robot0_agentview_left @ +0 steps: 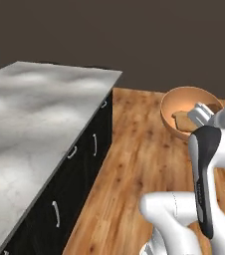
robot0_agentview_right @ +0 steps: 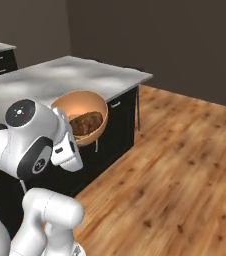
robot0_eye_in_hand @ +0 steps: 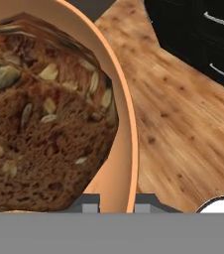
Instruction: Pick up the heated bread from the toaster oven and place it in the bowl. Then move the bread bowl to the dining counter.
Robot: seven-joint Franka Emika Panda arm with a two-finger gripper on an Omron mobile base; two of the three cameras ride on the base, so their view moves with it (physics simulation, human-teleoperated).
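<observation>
The bowl (robot0_agentview_left: 186, 113) rides in the air over the wooden floor (robot0_agentview_left: 129, 169), its rim pinched in the hand (robot0_eye_in_hand: 118, 202), whose jaws are drawn together on the thin orange wall, one fingertip either side. The heated bread (robot0_eye_in_hand: 39, 119) sits inside, just ahead of the fingertips and leaning against the far wall of the bowl, seeds and crust right up in the hand view.

Here is the worry: the grip is on one edge only, so the whole weight of bowl and bread hangs out beyond the fingers. A quick swing or a jolt from the base could, I judge, pivot the bowl in the pinch and tip it, and the bread would slide out onto the floor (nothing underneath to catch it). The rim could also slip free if the hand rolls too far.

Second risk: the dining surface (robot0_agentview_left: 35, 119) lies off to the hand's side, its marble edge at about the bowl's own height. Coming across too low would knock the bowl's underside against that edge.

Now the pose. The arm is folded up tight, elbow high, forearm reaching forward from the base, the wrist (robot0_agentview_right: 67, 150) tucked low behind the bowl. The bowl's mouth faces mostly upward, tilted somewhat, in both base views.
</observation>
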